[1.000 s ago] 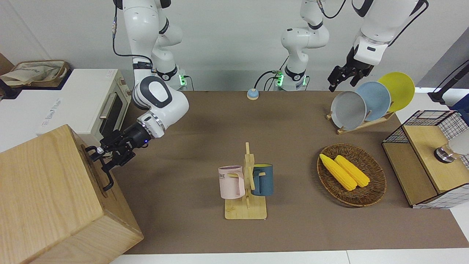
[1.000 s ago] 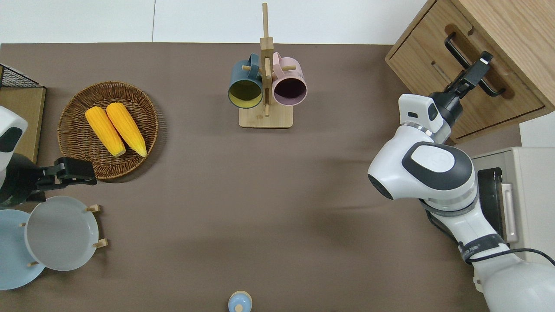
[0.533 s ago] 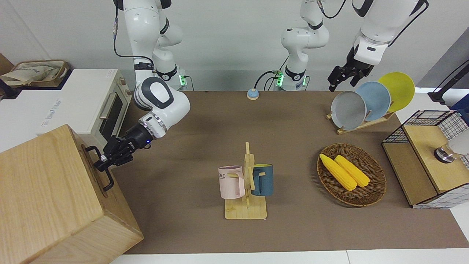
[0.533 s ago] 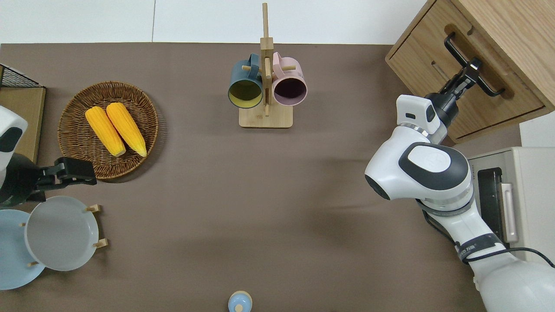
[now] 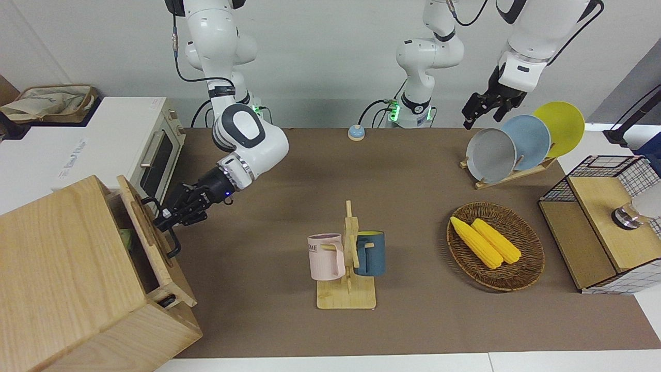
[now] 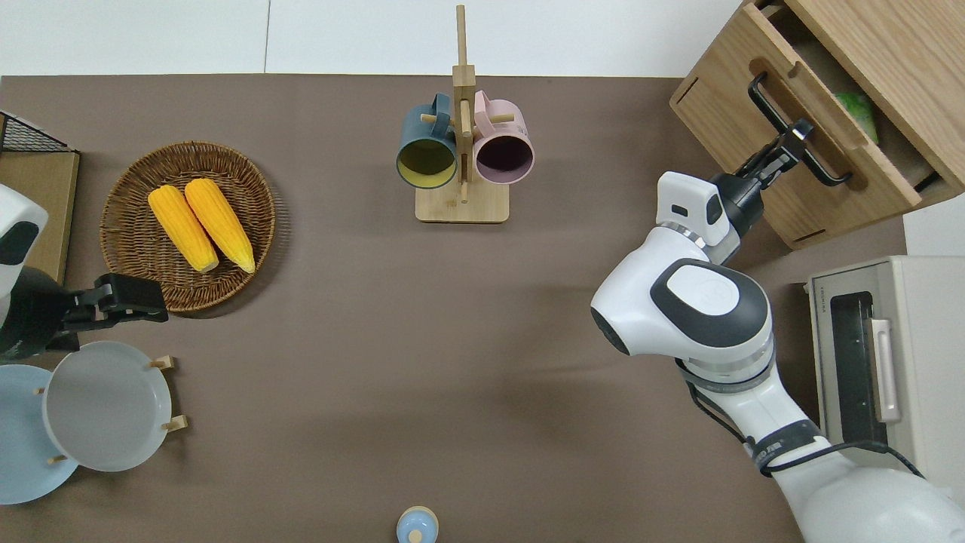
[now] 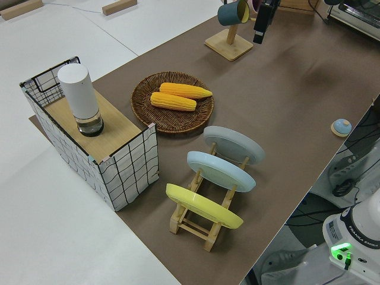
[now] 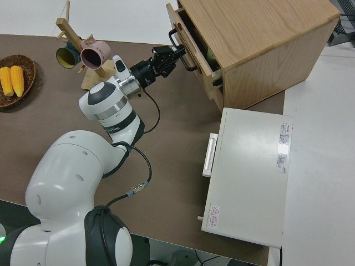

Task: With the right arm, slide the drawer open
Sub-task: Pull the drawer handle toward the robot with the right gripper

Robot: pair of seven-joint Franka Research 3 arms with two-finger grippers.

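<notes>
The drawer (image 5: 138, 219) of the pale wooden cabinet (image 5: 62, 274) stands partly pulled out toward the table's middle. A gap shows between its front (image 6: 784, 162) and the cabinet body (image 6: 897, 45). Something green (image 6: 856, 111) lies inside. My right gripper (image 5: 164, 216) is shut on the drawer's black bar handle (image 6: 769, 109), near the middle of the bar. The overhead view shows the right gripper (image 6: 799, 139) there, and the right side view shows the right gripper (image 8: 176, 52) at the handle too. My left arm is parked, its gripper (image 5: 477, 111) up in the air.
A white toaster oven (image 6: 882, 362) stands beside the cabinet, nearer to the robots. A mug rack (image 6: 461, 151) holds a blue and a pink mug mid-table. A basket of corn (image 6: 188, 222), a plate rack (image 5: 516, 144) and a wire-mesh box (image 5: 604, 227) stand toward the left arm's end.
The right gripper closed on the handle and drew back toward the table's middle, and the drawer slid out with it. The left arm has not moved.
</notes>
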